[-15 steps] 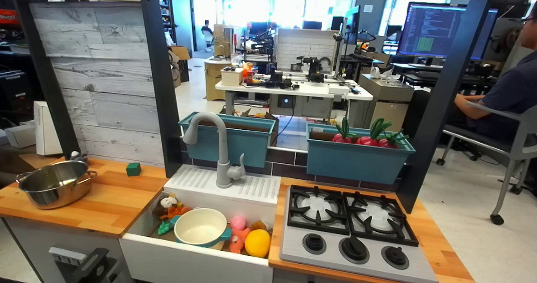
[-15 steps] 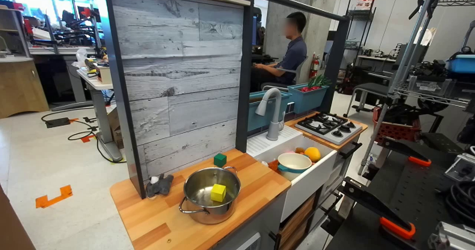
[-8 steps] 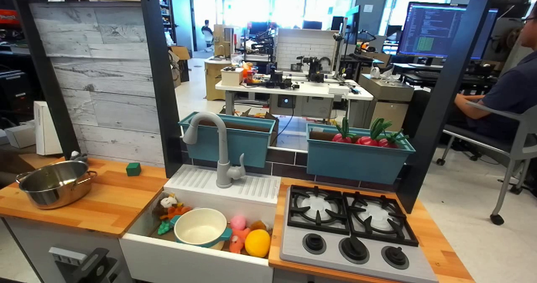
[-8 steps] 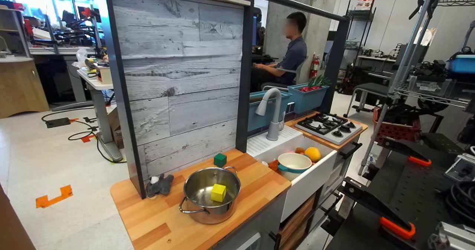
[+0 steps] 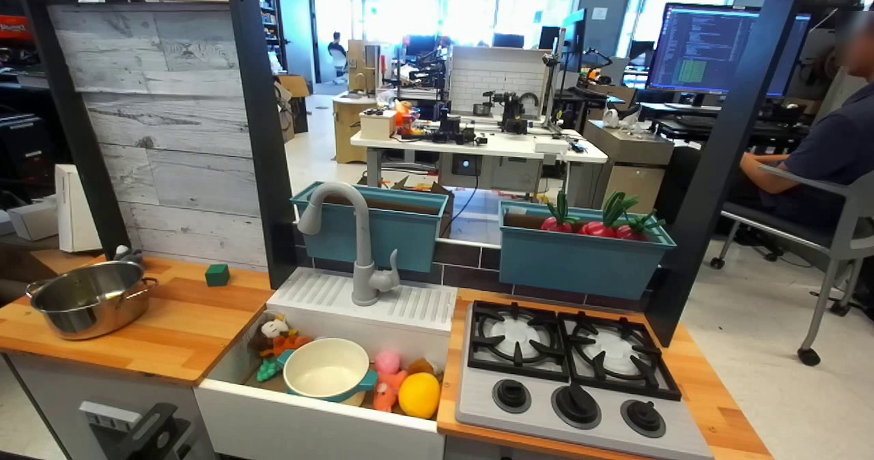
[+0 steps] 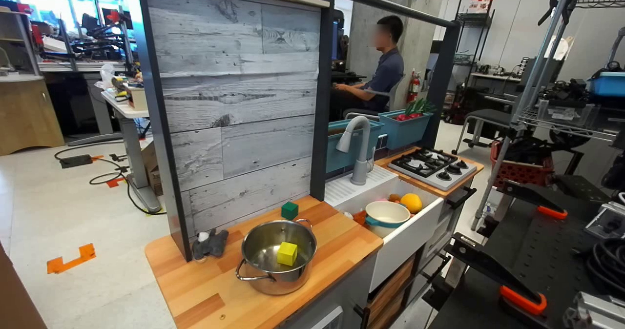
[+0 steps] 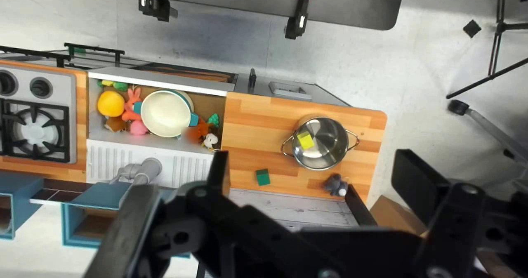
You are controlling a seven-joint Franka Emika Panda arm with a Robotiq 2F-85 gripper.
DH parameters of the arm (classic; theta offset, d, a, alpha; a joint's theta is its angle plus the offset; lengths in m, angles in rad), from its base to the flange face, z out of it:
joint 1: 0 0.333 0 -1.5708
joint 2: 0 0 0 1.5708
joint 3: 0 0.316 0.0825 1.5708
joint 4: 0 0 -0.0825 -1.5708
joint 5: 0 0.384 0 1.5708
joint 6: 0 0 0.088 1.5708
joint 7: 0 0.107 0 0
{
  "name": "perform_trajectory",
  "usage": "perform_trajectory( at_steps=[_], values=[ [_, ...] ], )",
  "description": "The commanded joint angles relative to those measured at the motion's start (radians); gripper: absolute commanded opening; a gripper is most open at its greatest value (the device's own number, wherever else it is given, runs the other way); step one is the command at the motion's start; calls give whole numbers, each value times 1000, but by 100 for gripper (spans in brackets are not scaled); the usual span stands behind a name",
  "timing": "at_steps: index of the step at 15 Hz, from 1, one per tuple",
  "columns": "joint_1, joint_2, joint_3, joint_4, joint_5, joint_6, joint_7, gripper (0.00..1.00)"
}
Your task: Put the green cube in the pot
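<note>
Hand spread wide with nothing held, you faced a worktop where the green cube lay outside the pot and just beside the grey panel, so close that a skewed descent seemed liable to catch the panel before the cube.

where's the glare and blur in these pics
In an exterior view, the windows are blown out; in both exterior views, the nearer seated person's face is blurred; in the wrist view, the pot shows bright reflections, an orange toy is partly blurred, and the gripper looks soft.
</note>
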Motion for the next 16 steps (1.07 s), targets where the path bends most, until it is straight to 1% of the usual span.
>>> perform_trajectory(
  at_steps=[1, 6, 8, 10, 13, 16],
  values=[
    [-17, 184, -11, 130, -16, 44, 26, 100],
    [-22, 399, -27, 271, -14, 112, 7, 100],
    [-19, 479, -30, 296, -19, 138, 10, 100],
    [-11, 552, -31, 285, -45, 200, 21, 100],
    [1, 673, -37, 250, -107, 354, 15, 100],
    [11, 764, -49, 219, -144, 477, 25, 100]
  ],
)
